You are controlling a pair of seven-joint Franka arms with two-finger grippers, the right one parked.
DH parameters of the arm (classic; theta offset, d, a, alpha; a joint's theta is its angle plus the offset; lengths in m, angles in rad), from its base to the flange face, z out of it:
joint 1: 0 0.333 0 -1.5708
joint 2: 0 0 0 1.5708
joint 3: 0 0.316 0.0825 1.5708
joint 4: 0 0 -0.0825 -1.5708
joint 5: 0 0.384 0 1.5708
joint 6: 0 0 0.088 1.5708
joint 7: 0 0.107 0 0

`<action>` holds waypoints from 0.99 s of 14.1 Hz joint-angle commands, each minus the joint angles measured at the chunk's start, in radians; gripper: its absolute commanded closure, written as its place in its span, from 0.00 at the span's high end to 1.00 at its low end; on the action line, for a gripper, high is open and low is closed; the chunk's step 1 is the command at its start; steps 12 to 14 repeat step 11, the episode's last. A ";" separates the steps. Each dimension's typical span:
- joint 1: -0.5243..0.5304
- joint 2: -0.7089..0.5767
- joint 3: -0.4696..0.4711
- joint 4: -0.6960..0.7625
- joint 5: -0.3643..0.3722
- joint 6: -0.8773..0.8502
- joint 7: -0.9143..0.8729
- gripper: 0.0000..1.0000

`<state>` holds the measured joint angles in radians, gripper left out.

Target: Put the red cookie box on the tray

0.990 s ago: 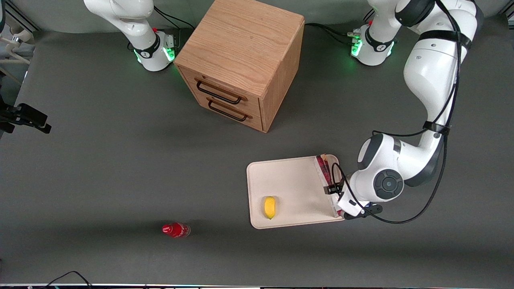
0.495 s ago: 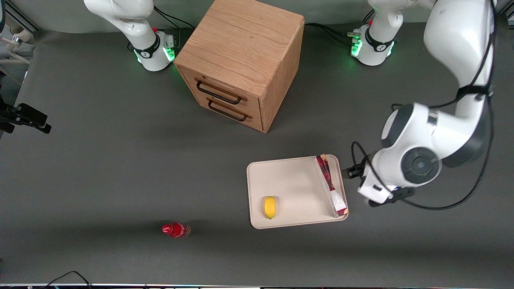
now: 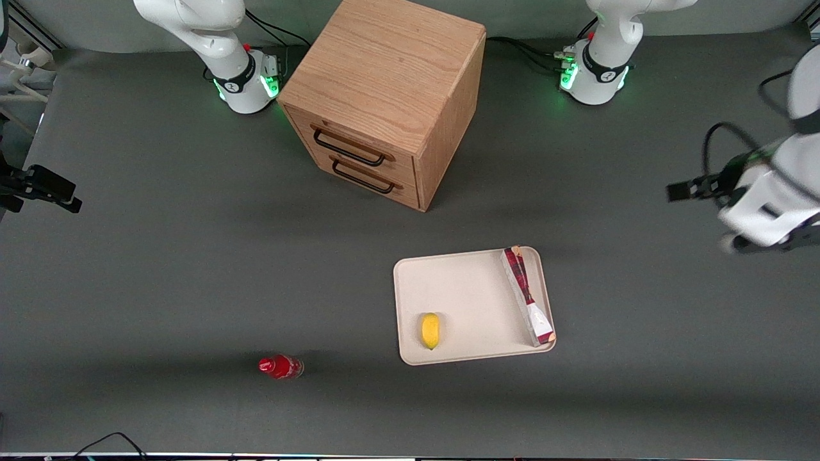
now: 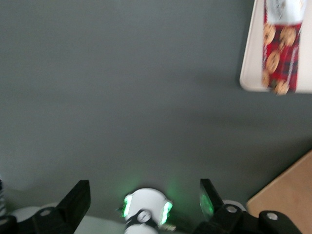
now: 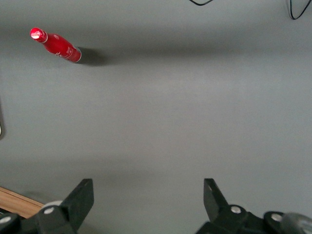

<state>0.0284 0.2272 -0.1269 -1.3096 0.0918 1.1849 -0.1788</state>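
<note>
- The red cookie box [image 3: 527, 296] lies flat on the tray [image 3: 467, 301], along the tray's edge toward the working arm's end of the worktop [image 3: 192, 288], one end near the tray's corner
- A lemon [image 3: 430, 330] sits on the same tray, well apart from the box and nearer the front camera than the tray's middle
- The end effector [image 3: 688, 190] hangs above bare worktop at the working arm's end, well apart from the tray; its fingers [image 4: 73, 202] are spread wide with nothing between them
- A wooden drawer cabinet [image 3: 384, 96] with two drawers stands farther from the front camera than the tray
- A small red bottle [image 3: 280, 367] stands upright toward the parked arm's end, clear of the tray
- Nothing lies between the end effector and the tray
</note>
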 commanded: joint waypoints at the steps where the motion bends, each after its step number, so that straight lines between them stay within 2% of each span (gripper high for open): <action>1: -0.012 -0.216 0.046 -0.270 -0.030 0.060 0.086 1.00; 4: -0.024 -0.446 0.082 -0.556 -0.040 0.171 0.142 1.00; 5: -0.024 -0.475 0.085 -0.591 -0.043 0.180 0.146 1.00; 7: -0.024 -0.468 0.090 -0.564 -0.052 0.168 0.147 1.00; 11: -0.024 -0.372 0.098 -0.412 -0.075 0.147 0.163 1.00; 14: -0.024 -0.372 0.098 -0.412 -0.075 0.147 0.163 1.00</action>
